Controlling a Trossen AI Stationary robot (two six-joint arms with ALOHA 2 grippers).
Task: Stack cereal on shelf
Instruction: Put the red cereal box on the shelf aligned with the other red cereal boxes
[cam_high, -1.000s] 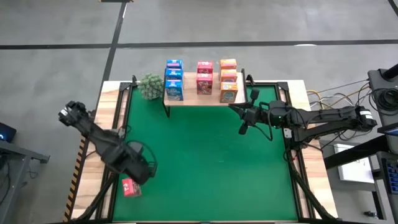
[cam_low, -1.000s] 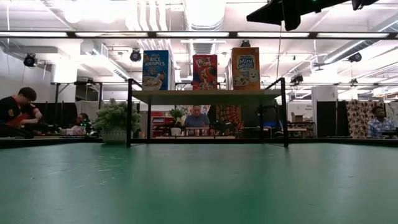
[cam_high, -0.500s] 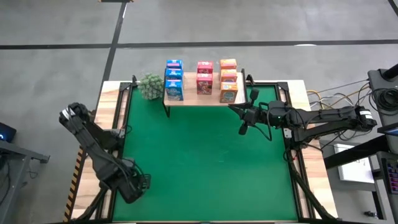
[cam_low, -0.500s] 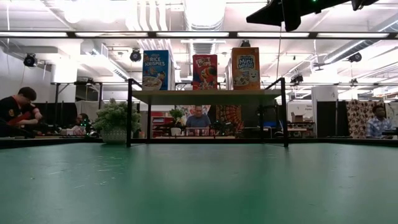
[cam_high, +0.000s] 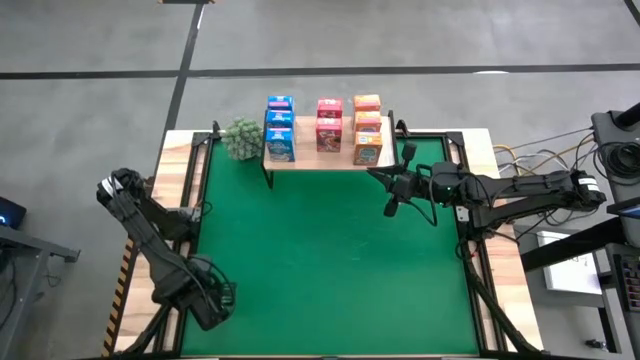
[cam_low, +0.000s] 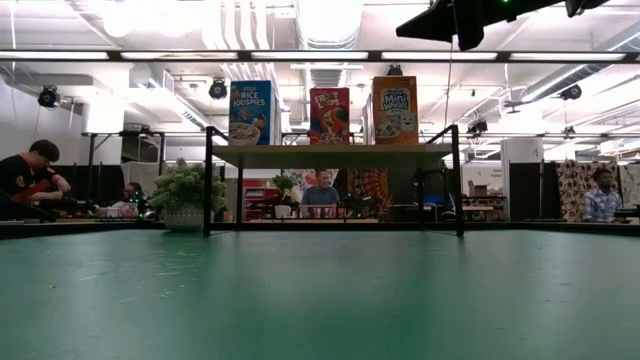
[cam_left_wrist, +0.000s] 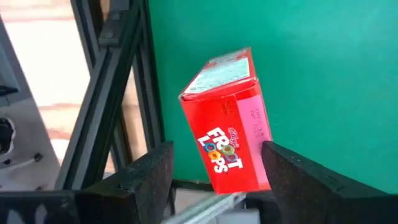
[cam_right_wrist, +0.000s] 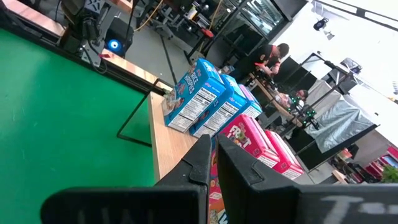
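The left gripper (cam_high: 212, 300) hangs at the near left corner of the green tabletop (cam_high: 330, 260), and its wrist view shows the 2 dark fingers (cam_left_wrist: 148, 176) standing apart on either side of a red Froot Loops box (cam_left_wrist: 227, 119) that lies tilted on the mat beside the black frame rail (cam_left_wrist: 127, 93); whether the fingers touch the box cannot be told. The right gripper (cam_high: 392, 207) hovers above the tabletop just in front of the right end of the shelf (cam_high: 325, 158), its jaws pressed together on nothing. On the shelf stand 3 rows of cereal: blue boxes (cam_high: 279, 128) on the left, pink-red boxes (cam_high: 329, 124) in the middle, orange boxes (cam_high: 367, 129) on the right. A green plant (cam_high: 241, 138) sits just beside the shelf's left end.
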